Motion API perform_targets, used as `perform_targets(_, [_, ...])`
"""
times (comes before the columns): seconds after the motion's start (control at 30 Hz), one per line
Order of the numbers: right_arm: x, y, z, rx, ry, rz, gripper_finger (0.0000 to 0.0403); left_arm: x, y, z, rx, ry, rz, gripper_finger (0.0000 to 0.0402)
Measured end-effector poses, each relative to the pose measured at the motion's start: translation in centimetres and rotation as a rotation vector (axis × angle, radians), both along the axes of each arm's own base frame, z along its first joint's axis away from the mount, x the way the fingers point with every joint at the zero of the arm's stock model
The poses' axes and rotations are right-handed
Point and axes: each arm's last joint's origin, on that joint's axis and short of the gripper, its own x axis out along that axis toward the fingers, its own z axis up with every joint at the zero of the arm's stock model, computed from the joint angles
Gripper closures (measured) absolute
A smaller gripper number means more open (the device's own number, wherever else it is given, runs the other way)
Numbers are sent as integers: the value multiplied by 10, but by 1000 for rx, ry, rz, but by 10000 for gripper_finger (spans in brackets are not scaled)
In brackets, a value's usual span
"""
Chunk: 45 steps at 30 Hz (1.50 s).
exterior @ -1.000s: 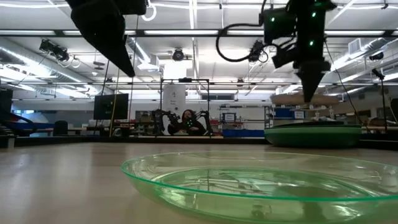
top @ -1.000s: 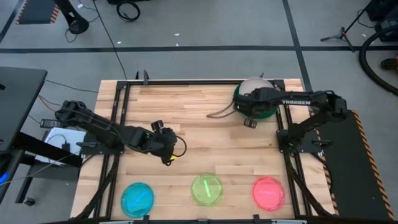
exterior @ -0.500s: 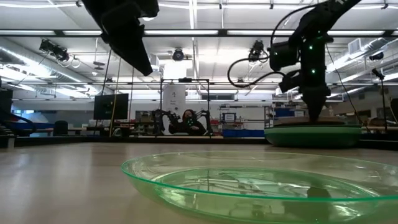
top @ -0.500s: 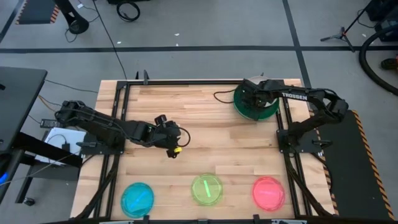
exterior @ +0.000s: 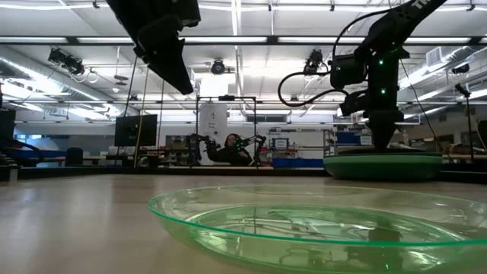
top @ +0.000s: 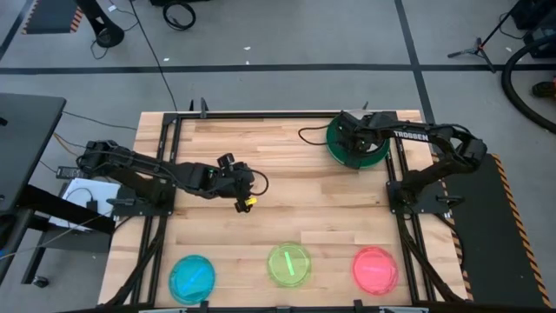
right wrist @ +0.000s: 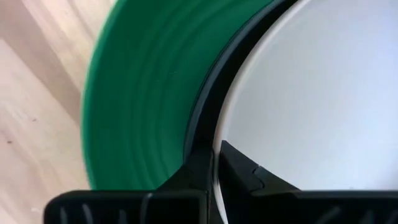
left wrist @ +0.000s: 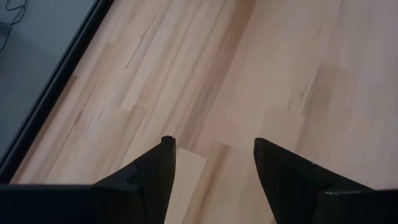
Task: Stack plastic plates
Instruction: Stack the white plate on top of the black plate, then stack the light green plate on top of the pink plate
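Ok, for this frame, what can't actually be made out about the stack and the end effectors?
- Stack, high view: the right arm covers it, so its plate count is hidden.
- Right end effector, right wrist view: whether it grips the pale grey plate is unclear.
- Blue plate and pink plate: out of the low view.

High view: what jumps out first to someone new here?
The three small translucent plates lined along the near edge: blue plate, yellow-green plate, pink plate. Next, the green plate stack at the far right corner, where the right gripper is shut on the rim of the pale grey plate lying on top. The left gripper hangs open above bare wood mid-table.
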Motion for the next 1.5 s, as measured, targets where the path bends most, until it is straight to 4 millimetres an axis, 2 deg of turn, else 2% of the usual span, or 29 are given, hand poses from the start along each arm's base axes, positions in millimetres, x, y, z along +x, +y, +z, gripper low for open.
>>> perform_targets(0.27, [4,7,2,-7,29,34,354,0,-1,0,-26,1,-15,180])
perform_targets(0.63, [22,17,39,-4,-17,34,290,0,-1,0,-18,9,-31,180])
perform_targets(0.83, [32,39,61,47,-11,54,289,-2,1,3,-13,5,-32,180])
perform_targets(1.03, [40,58,66,3,-7,74,288,-6,2,7,-14,-2,-27,180])
perform_targets(1.17, [42,60,67,-99,8,27,290,-6,1,8,-19,-11,-23,180])
perform_targets(1.33, [40,61,67,-39,-8,-38,290,-8,-3,7,-19,9,-38,180])
perform_targets(1.4, [42,71,66,-28,-10,-57,291,-9,-6,5,-26,8,-41,180])
perform_targets(1.5, [47,100,66,-9,-35,-63,297,-14,-12,-14,-45,2,-65,180])
